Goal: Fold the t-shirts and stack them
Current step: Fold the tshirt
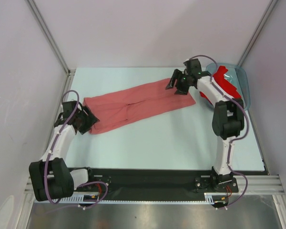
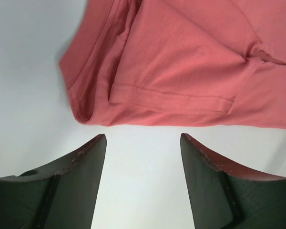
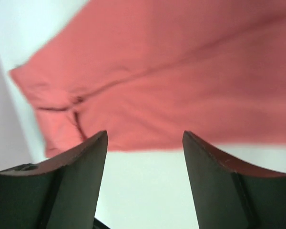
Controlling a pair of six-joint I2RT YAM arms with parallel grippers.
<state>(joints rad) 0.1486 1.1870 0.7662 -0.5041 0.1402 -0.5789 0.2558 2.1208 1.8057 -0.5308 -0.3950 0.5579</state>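
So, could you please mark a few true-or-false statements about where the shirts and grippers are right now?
1. The pink t-shirt lies on the table as a long folded strip. True.
2. The left gripper is clamped on the pink t-shirt. False: its jaws stand open, the cloth just beyond them.
3. A red t-shirt sits in the bin. True.
4. The right gripper holds the red t-shirt. False: it is open, at the pink t-shirt's right end.

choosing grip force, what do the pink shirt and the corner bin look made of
Pink shirt: soft matte knit cloth, probably cotton; it creases and has stitched hems. Bin: smooth translucent blue-grey plastic, apparently rigid; see-through wall, firm curved rim.
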